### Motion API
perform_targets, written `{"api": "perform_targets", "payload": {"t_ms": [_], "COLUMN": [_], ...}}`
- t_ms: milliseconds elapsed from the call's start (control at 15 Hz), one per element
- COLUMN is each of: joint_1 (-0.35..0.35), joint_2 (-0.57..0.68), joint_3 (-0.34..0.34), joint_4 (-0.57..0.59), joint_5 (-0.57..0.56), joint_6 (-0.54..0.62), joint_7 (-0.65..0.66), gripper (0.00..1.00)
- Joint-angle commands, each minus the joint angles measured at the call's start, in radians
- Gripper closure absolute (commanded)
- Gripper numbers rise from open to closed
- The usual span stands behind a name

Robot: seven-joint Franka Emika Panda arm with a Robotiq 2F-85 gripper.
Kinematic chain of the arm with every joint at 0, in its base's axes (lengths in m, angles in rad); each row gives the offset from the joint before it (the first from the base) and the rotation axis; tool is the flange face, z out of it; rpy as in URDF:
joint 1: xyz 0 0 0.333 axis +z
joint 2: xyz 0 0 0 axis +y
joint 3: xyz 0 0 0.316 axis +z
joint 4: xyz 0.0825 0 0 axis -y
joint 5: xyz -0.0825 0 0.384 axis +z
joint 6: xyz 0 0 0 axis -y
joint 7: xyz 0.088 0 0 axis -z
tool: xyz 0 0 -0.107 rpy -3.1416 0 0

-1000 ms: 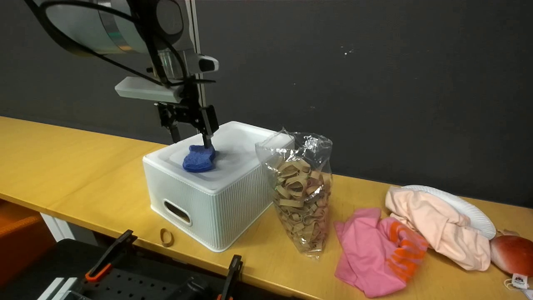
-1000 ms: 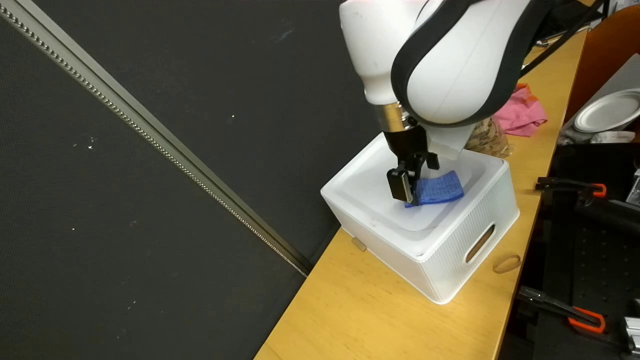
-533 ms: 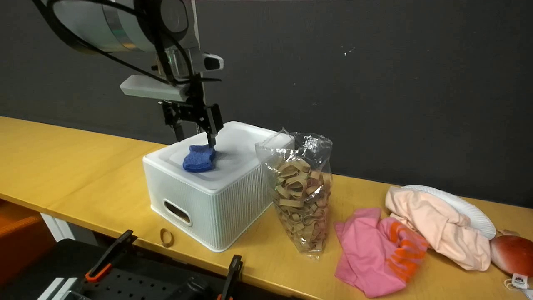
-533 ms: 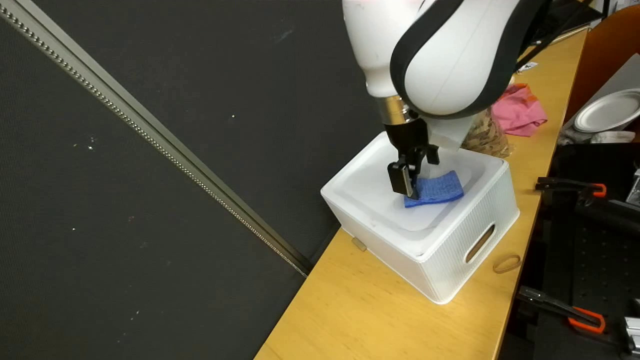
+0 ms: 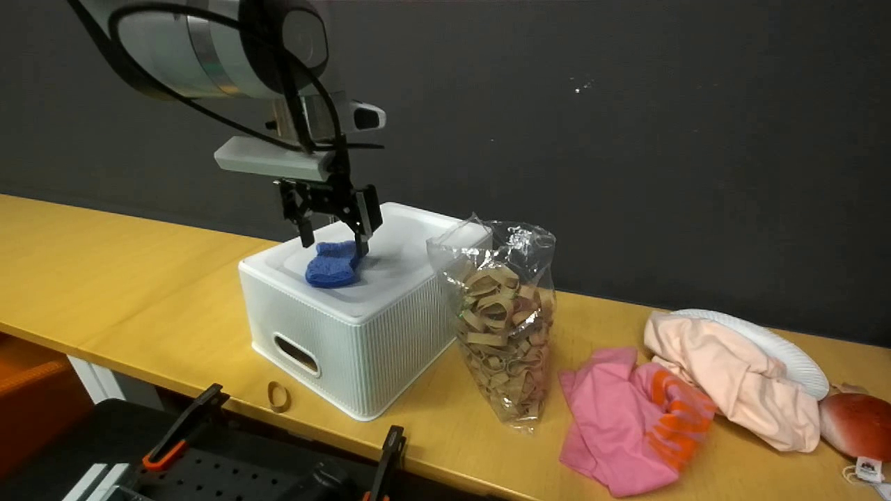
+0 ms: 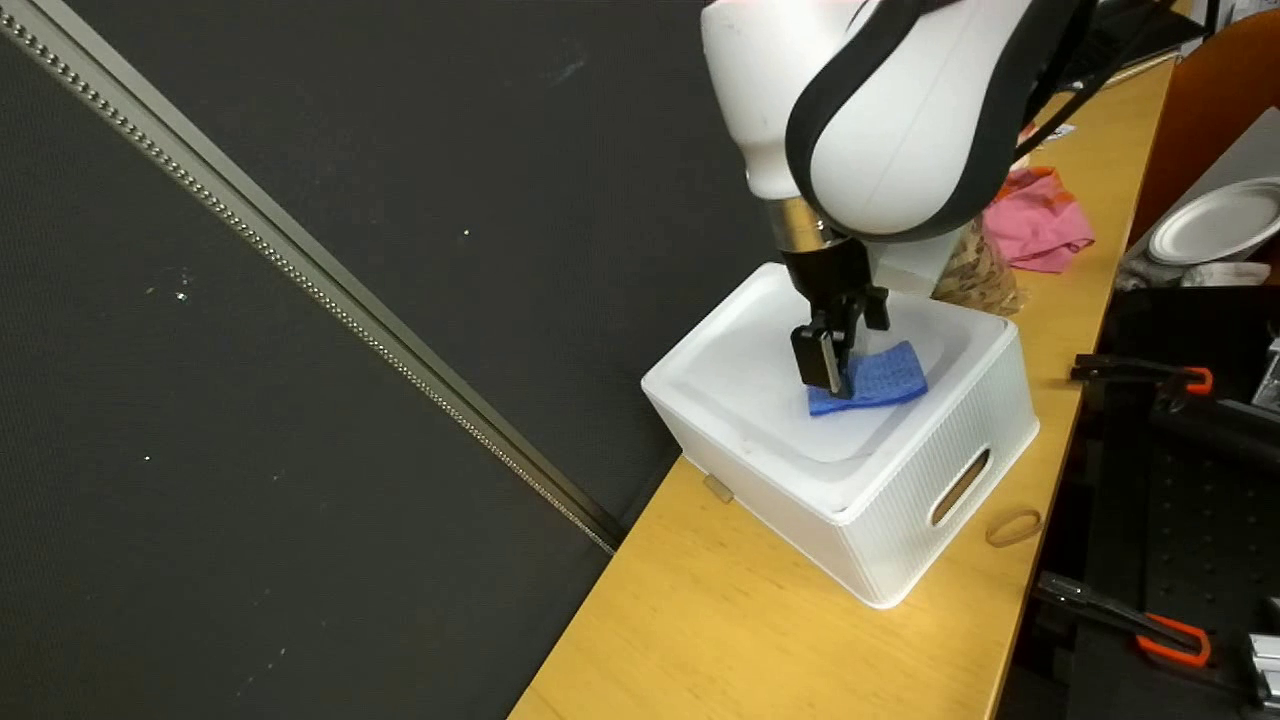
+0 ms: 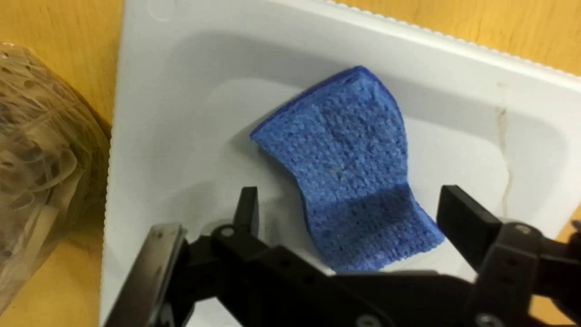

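We see the tool (image 7: pixel 349 197), its jaws spread apart, near the blue sponge (image 7: pixel 349 141) on the white box (image 5: pixel 411 341).

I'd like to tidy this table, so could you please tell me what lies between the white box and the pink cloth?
A clear bag of tan bands sits between the white box and the pink cloth, as both exterior views show.
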Motion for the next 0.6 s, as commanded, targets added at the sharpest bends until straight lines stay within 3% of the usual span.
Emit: {"api": "perform_targets", "payload": {"t_ms": [0,467,533], "joint_1": [0.004,0.006,0.006], "joint_2": [0.031,0.053,0.053], "joint_3": [0.001,0.001,0.001], "joint_4": [0.015,0.009,0.008], "joint_5": [0.011,0.006,0.006], "joint_6": [-0.003,0.006,0.007], "joint_7": [-0.029,-0.036,-0.036], "gripper": [0.00,0.00,0.05]}}
